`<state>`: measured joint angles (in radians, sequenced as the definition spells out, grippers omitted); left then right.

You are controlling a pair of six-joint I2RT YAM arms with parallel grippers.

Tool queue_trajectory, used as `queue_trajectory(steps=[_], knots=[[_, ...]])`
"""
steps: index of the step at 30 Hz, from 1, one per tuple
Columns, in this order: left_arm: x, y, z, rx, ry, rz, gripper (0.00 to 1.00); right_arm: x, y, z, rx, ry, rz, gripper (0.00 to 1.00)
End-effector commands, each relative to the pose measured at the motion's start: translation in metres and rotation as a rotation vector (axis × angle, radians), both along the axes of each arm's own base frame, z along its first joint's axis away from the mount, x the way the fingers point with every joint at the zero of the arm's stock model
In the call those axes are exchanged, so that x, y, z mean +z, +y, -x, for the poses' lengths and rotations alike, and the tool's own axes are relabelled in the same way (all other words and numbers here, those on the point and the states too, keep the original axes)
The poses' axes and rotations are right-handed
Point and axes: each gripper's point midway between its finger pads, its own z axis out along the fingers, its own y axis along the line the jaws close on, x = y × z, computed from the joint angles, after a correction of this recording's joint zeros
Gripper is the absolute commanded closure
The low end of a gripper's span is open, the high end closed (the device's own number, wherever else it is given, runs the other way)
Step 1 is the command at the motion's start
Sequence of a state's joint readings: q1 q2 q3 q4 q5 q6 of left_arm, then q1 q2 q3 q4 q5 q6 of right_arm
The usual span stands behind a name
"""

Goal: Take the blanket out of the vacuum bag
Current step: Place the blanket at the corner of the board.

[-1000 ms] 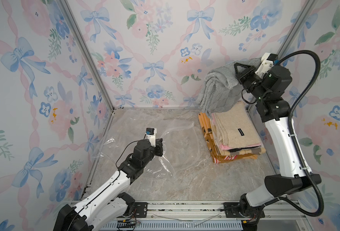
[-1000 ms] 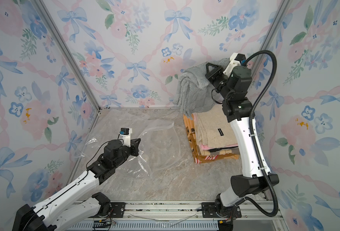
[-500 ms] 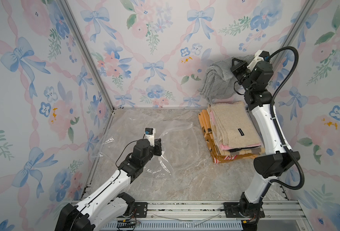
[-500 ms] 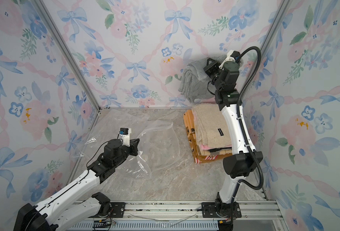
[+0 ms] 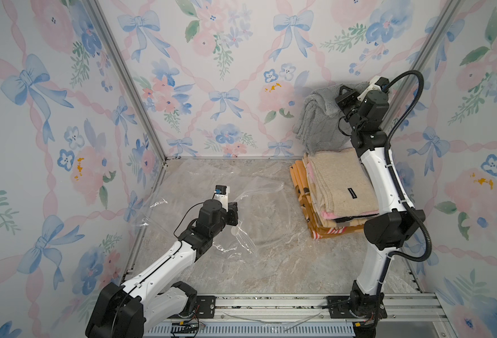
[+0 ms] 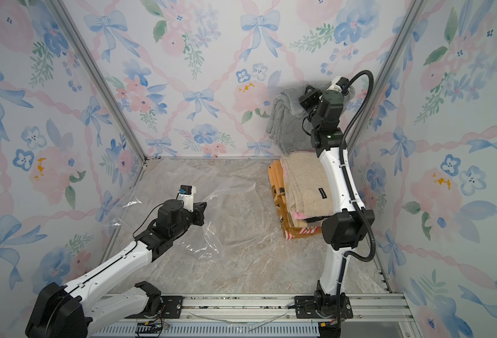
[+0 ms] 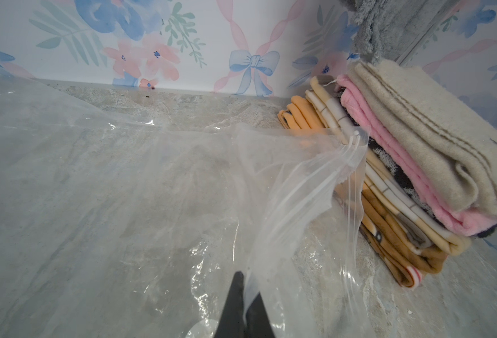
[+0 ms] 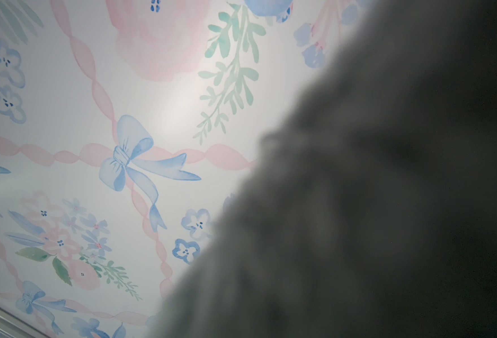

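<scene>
While the grey blanket point(image 5: 317, 123) hangs clear of the vacuum bag point(image 5: 259, 190), we judge the extraction done and the set-down step in hand.

Right gripper point(image 5: 343, 98): jaws buried in the pile, pressed together on a fold. The blanket is held high above the stack of folded blankets point(image 5: 341, 187); we cannot tell whether its lower edge touches the stack.

Left gripper point(image 7: 246, 289): 2 fingers pinching bag film just beside the white valve disc point(image 7: 200, 329).

Bag: empty, slack, spread on the table point(image 5: 270, 269), its mouth toward the stack.

Next move, in our view: lower the blanket squarely onto the stack, then let go. The loose hanging folds may slump off the stack's edge.
</scene>
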<state>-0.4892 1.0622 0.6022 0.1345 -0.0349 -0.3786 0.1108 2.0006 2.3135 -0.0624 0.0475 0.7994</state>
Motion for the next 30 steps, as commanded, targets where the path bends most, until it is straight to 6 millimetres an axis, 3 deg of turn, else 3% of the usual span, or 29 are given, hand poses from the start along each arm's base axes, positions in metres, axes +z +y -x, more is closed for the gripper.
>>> queue_trajectory(steps=[1,9,14,30], knots=[[0.009,-0.002,-0.005,-0.010,-0.024,0.016,1.00,0.045,-0.016,0.013,-0.049,-0.139,-0.012,1.00],[0.005,0.000,-0.007,-0.007,-0.014,0.015,1.00,0.039,-0.022,0.001,-0.066,-0.120,-0.010,1.00],[0.003,-0.001,-0.007,-0.012,-0.010,0.016,1.00,0.028,-0.027,0.004,-0.080,-0.097,-0.007,1.00],[0.003,-0.006,-0.005,-0.038,-0.001,0.058,1.00,-0.001,-0.037,0.046,-0.111,-0.020,0.006,1.00]])
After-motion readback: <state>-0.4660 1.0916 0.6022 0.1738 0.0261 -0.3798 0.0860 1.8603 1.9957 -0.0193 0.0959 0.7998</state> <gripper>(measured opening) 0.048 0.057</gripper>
